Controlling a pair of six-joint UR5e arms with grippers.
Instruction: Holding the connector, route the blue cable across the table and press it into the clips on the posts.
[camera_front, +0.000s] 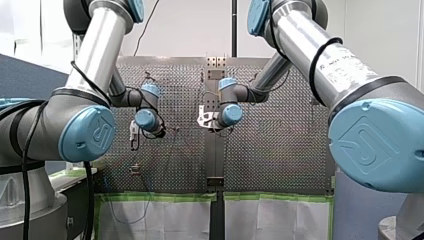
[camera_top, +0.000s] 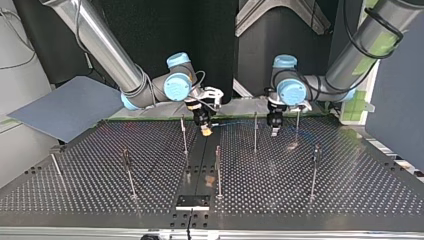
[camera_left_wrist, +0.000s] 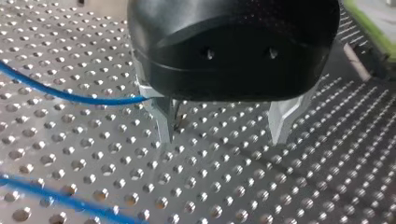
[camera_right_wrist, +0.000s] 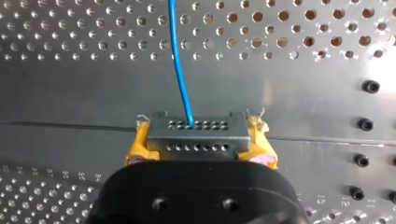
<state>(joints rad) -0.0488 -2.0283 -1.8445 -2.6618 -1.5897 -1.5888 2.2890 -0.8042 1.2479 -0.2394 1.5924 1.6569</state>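
Bench (camera_top: 350, 185): perforated metal plate with a smooth unperforated strip down its middle. In the top view its near edge carries a small black plate (camera_top: 192, 201); its far edge lies just behind both grippers.

Arms: both reach in to the far half of the bench. My right arm's elbow sits at the top view's left, my left arm's at its right.

Posts (camera_top: 218, 172): slim and upright, scattered well apart across the bench. Wide lanes of bare perforated plate lie between them. 1 post (camera_top: 255, 132) stands between the 2 grippers.

Blue cable (camera_right_wrist: 180, 70): thin, bright blue, single strand. It leaves the connector and runs away from my right gripper over the plate. In the left wrist view 1 stretch (camera_left_wrist: 70, 95) comes in beside a metal finger (camera_left_wrist: 163, 123), low over the bench. A second stretch crosses nearer the camera. Whether it sits in any clip, I cannot tell.

Connector (camera_right_wrist: 198, 136): small grey rectangular block with 2 rows of tiny holes. The cable exits 1 hole in the upper row. It hangs over the smooth central strip.

Right gripper (camera_top: 205, 131): clenched on the connector, 1 yellow pad against each end.

Left gripper (camera_left_wrist: 223, 133): released, fingers spread, only bare plate between them.
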